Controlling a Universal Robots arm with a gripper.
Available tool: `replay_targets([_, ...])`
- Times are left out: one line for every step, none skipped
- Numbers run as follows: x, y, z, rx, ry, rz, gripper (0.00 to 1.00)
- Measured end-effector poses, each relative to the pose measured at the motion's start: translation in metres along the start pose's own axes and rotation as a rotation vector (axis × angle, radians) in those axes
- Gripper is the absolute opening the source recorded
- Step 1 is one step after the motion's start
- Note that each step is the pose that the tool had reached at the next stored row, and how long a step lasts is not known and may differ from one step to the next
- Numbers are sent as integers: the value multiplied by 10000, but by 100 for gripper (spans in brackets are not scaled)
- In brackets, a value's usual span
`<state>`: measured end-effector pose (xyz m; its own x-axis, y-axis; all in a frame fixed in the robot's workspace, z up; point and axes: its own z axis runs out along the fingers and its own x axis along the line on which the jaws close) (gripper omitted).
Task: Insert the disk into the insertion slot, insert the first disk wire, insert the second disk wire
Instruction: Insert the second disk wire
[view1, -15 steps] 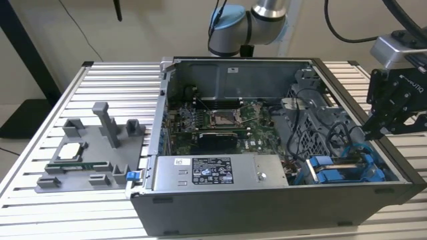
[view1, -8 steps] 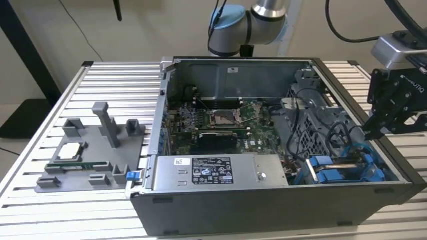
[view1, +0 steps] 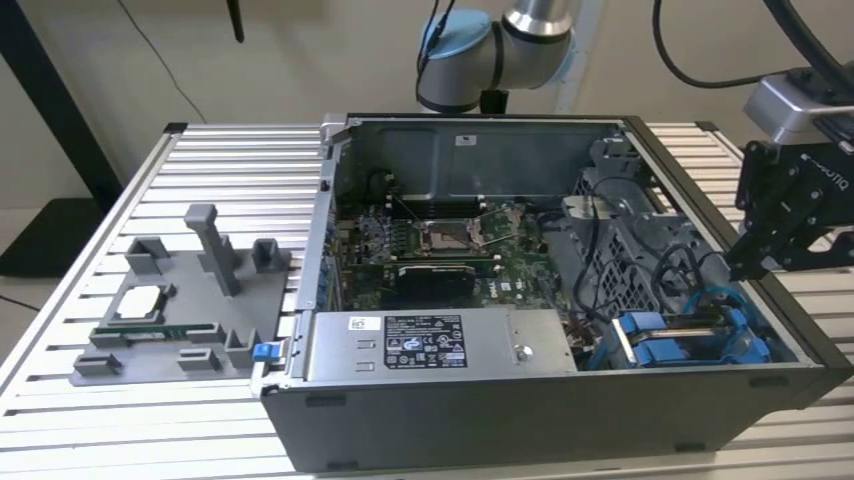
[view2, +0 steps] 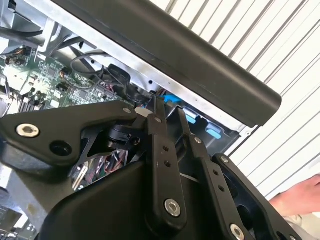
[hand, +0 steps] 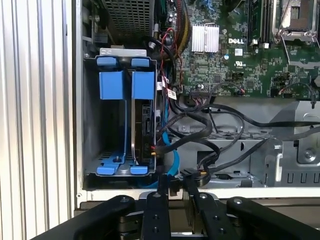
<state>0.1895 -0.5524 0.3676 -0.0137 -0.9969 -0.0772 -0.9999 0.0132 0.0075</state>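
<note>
Fingers (hand: 161, 205), black and barely parted, grasp nothing and hang over the side wall of the open black computer case (view1: 534, 420). Below them, the hard drive in its bright blue plastic frame (hand: 145, 125) sits on edge inside the narrow grey metal drive bay (hand: 89, 125), beside a second blue-tabbed carrier (hand: 111, 85).

Pincer (hand: 176, 184) matte black. Insertion slot (hand: 90, 125) grey metal with bright blue plastic fittings; disk (hand: 145, 127) shows a dark edge in a blue frame. Light blue wire (hand: 175, 161) among black cables (hand: 220, 120). Motherboard (hand: 240, 65) green, heatsink (hand: 205, 39) silver, finned. Power-supply box (view1: 541, 342) silver, black-and-white label. Case (view1: 534, 425) dark grey outside. Counter (view1: 214, 150) pale silver, ribbed stripes. Fixture tray (view1: 174, 300) mid grey. Arm (view1: 534, 20) silver, pale blue joint cap.
</note>
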Motion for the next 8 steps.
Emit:
replay_targets([0, -1, 8, -1, -38, -1, 100])
replay_targets([1, -1, 14, -1, -74, -2, 100])
replay_targets([2, -2, 21, -2, -111, -4, 100])
replay_targets([4, -2, 26, -3, -141, -4, 100])
replay_targets([7, -2, 29, -3, -162, -4, 100])
replay_targets([11, -1, 33, -3, -177, -3, 100])
replay_targets([15, -1, 35, -3, -189, -3, 0])
replay_targets([18, -2, 38, -3, -201, -3, 0])
